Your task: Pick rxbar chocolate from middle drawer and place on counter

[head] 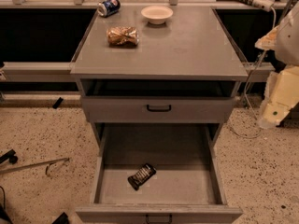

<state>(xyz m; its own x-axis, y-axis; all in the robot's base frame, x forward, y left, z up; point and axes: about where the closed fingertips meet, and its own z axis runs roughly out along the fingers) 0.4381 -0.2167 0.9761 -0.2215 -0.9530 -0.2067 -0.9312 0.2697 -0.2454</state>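
Lower centre of the frame: rxbar chocolate (141, 176) lies flat on the floor of the open middle drawer (187, 186), turned diagonal, near the front and a bit left of centre, touching no wall. Gripper (276, 99) looks to be the pale cream shape at the right edge, mid-height, well apart from the bar and outside the drawer; it is wide open. Nothing is held as far as can be seen, so the pick is not yet done. Risks: the bar is thin and flat on smooth metal, so a top-down pinch may skate it toward a wall or nip only wrapper and drop it on the lift. The tray is deep, so a careless descent could clip the side walls or front rim. The upper drawer front (159, 109) sits above the tray's rear, a snag point on the way up. On the counter (187, 50), the golden-brown packet (123, 36), bowl (157, 14) and blue can (108, 7) sit toward the back and left, so a drop there could knock them. Hard to make out: most of the arm is cut off at the right, the middle drawer's handle (159, 217) is clipped by the bottom edge, the slot under the counter is black, and the bar's lettering is unreadable.
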